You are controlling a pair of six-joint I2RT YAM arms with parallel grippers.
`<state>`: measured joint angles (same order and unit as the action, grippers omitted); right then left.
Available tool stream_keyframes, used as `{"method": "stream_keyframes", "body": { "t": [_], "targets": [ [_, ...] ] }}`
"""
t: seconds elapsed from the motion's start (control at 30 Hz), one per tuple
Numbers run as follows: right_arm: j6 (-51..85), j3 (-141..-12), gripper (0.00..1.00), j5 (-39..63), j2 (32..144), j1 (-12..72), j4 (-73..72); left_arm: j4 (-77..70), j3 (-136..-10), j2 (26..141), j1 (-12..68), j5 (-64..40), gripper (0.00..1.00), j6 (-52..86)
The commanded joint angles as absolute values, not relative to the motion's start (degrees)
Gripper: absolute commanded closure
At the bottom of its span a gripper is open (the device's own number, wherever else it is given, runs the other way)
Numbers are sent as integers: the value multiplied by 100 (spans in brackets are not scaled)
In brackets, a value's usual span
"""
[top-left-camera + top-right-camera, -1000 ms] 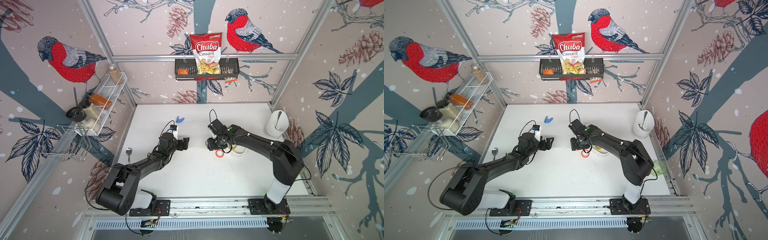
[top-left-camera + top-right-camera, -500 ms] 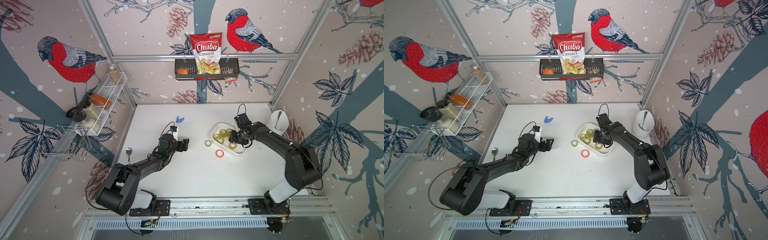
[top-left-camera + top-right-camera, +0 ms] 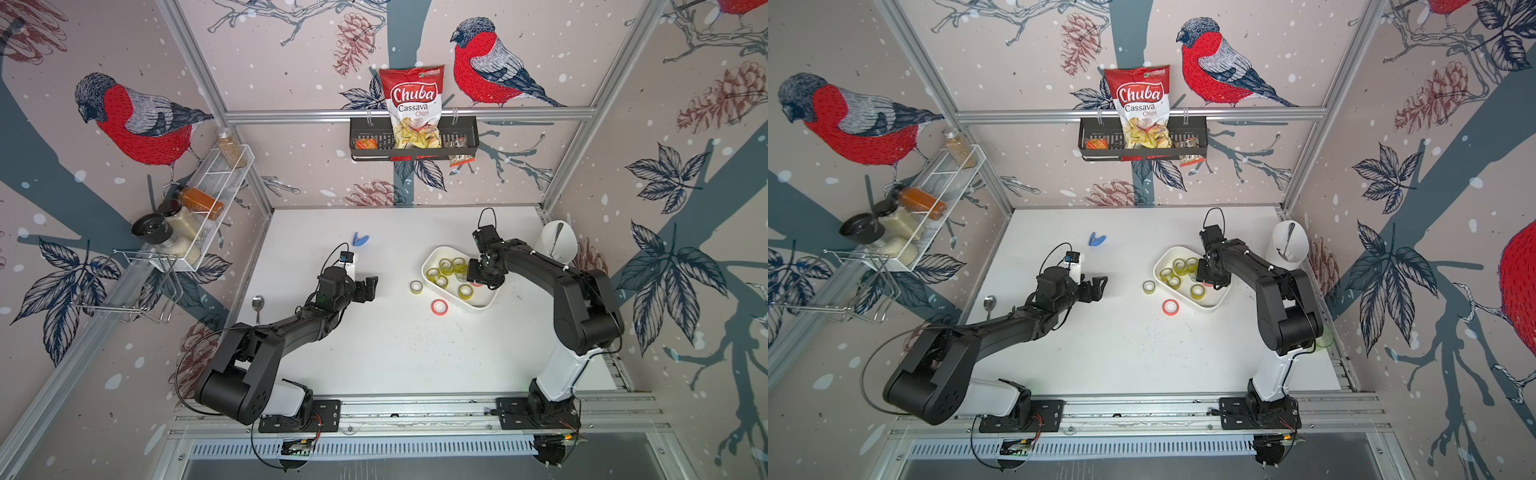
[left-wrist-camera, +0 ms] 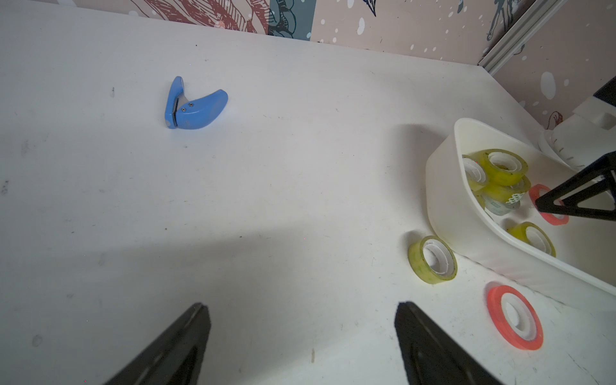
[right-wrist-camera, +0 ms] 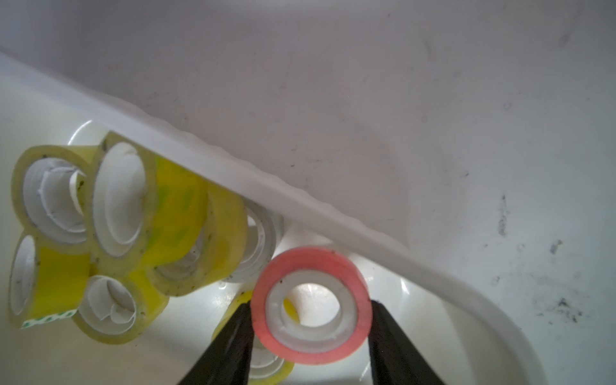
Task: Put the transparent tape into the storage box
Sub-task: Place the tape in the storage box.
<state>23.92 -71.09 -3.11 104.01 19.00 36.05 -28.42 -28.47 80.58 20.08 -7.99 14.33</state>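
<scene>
In both top views the storage box (image 3: pixel 484 301) (image 3: pixel 1214 301) lies on the white table (image 3: pixel 395 353) at about 2 o'clock from the table's middle. Several transparent rolls (image 3: pixel 446 264) (image 3: pixel 1179 264) already lie inside it. One transparent tape roll (image 3: pixel 416 286) (image 3: pixel 1148 286) lies flat on the table just outside the box, at its 9 o'clock side. A loose red roll (image 3: pixel 439 307) (image 3: pixel 1170 307) lies at the box's 7 o'clock, also close to the wall. The right gripper (image 3: pixel 478 274) (image 3: pixel 1208 274) hangs over the box's inside. The left gripper (image 3: pixel 368 289) (image 3: pixel 1098 286) is at 9 o'clock of the loose transparent roll and well apart from it, with a small blue tool (image 3: pixel 360 240) (image 3: pixel 1096 240) at its 12 o'clock.

The left wrist view shows the left gripper (image 4: pixel 300 305) with its jaws spread wide over bare table, holding nothing. The transparent tape roll (image 4: pixel 432 259) rests beside the box wall (image 4: pixel 443 200), and the loose red roll (image 4: pixel 515 317) lies near it. The blue tool (image 4: pixel 193 105) lies far from both.

In the right wrist view the right gripper (image 5: pixel 310 305) pinches a red tape roll (image 5: pixel 310 263) by its outer sides, held flat above the box floor. The yellowish transparent rolls (image 5: pixel 173 206) are heaped just beside it, against the box rim (image 5: pixel 300 200).
</scene>
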Motion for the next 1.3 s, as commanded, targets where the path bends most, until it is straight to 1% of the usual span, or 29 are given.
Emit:
{"method": "stream_keyframes", "body": {
  "t": [0.0,0.13,0.53,0.77,0.9,1.07,1.27],
  "targets": [
    [2326,-7256,46,-701,10551,1924,3709,-3059,-2866,8033,1998,-874,9,1355],
    [2320,-7414,45,-909,10683,1980,3823,-3064,-2853,7994,1987,-855,9,1360],
    [2347,-7463,43,-958,10788,2005,3955,-3057,-2833,7938,1978,-861,9,1346],
    [2378,-7444,36,-983,10798,2015,3938,-3051,-2829,7901,1978,-851,9,1355],
    [2417,-7447,35,-973,10646,2053,3959,-3059,-2806,7901,1978,-843,9,1355],
    [2355,-7554,35,-894,10270,2297,4158,-3055,-2811,7893,1972,-844,9,1357],
    [1747,-7482,35,-311,9789,2725,4289,-3092,-2784,7851,1970,-857,9,1372]
  ]
}}
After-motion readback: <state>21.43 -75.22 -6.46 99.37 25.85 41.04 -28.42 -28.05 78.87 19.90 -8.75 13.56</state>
